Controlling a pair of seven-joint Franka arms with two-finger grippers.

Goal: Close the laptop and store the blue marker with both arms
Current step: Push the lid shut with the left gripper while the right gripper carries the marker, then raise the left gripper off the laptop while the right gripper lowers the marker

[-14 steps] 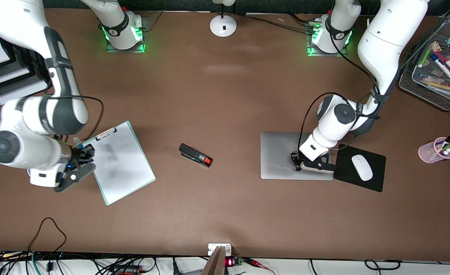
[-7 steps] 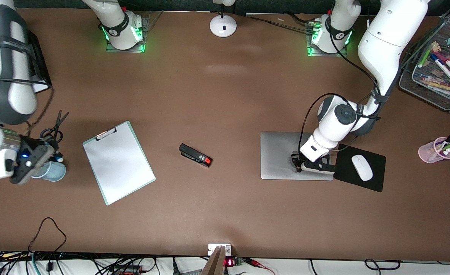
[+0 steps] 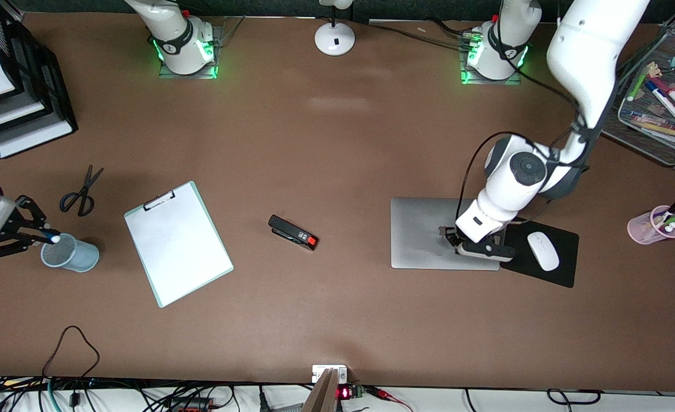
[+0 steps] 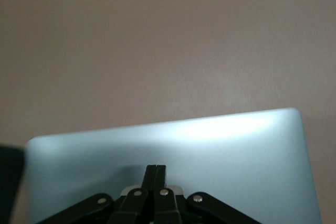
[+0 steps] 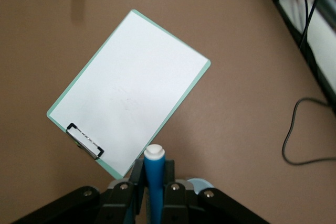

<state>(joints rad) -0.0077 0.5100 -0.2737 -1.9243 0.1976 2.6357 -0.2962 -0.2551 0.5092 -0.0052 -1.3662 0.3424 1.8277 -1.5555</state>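
The silver-grey laptop (image 3: 420,232) lies closed toward the left arm's end of the table. My left gripper (image 3: 447,234) is shut and empty, low over its lid, which fills the lower part of the left wrist view (image 4: 220,166). My right gripper (image 3: 40,234) is at the right arm's end of the table, shut on the blue marker (image 3: 50,237). The marker's white end is at the rim of a light-blue cup (image 3: 74,257). In the right wrist view the marker (image 5: 155,177) stands between the fingers (image 5: 137,174) and the cup's rim (image 5: 200,184) shows just past them.
Scissors (image 3: 79,191) lie beside the cup. A mint-edged clipboard (image 3: 177,243) and a black stapler (image 3: 293,232) lie mid-table. A white mouse (image 3: 543,250) sits on a black pad (image 3: 566,269) beside the laptop. A pink pen cup (image 3: 655,224), a mesh tray (image 3: 652,131) and black paper trays (image 3: 28,80) stand at the ends.
My right arm has swung from the clipboard's edge toward its end of the table, carrying the marker over the light-blue cup. The left gripper has stayed over the laptop lid.
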